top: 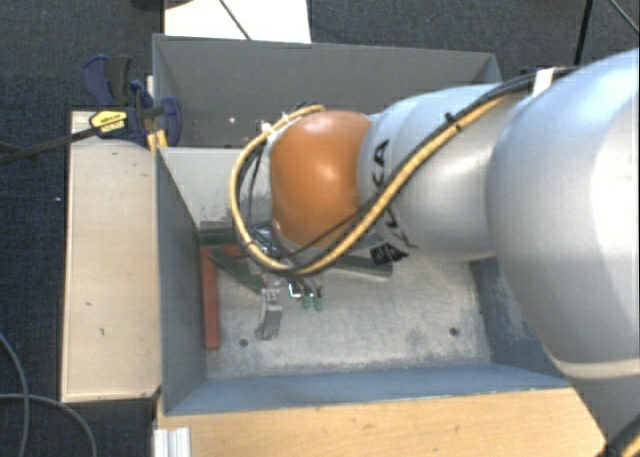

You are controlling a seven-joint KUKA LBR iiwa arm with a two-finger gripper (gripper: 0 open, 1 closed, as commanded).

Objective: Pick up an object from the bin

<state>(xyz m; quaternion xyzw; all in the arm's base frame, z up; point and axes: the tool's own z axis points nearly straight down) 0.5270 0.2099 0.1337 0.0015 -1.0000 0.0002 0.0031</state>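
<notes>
My gripper [269, 317] hangs low over the left part of the bin floor, below the arm's orange cover. A long red-brown bar [211, 300] lies along the left wall, a short way left of the gripper and apart from it. A dark grey-green flat thing [216, 236] rests at the bar's far end against the wall. A dark grey slanted piece [238, 269] lies just above and left of the gripper, partly hidden by the arm. Nothing shows held in the gripper.
The arm comes in from the right and hides the back and middle of the bin. Bare speckled floor stretches right of the gripper toward the front wall. The left wall stands close behind the red-brown bar.
</notes>
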